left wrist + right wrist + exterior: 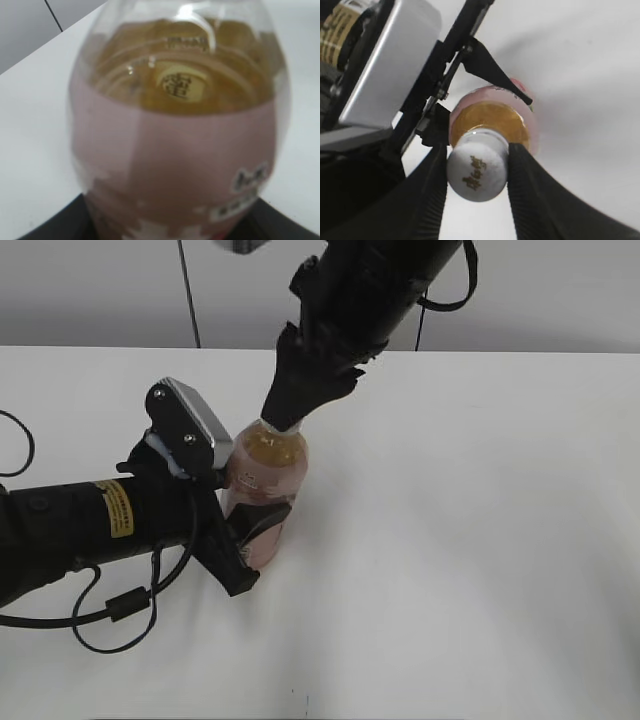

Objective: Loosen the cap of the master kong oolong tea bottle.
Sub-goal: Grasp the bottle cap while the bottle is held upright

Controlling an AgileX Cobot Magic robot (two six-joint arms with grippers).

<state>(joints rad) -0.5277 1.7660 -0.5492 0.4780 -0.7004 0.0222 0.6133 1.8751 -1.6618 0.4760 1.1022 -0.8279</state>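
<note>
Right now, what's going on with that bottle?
Left end effector clamps slim clear plastic tea bottle. Right end effector grips small round white cap. Nothing blocking.

Left arm [90, 525] is a matte black tube with a yellow warning label [118, 508] of dark print wrapped around it. Its wrist carries a silver-faced camera box [188, 428] on a black bracket with two visible screws. A thin black cable [120, 605] loops beneath. Right arm [370, 285] is black too, bulky, cable curling off its side. Right gripper [476, 172] shows black ribbed fingers [532, 195], tapering to points.
</note>
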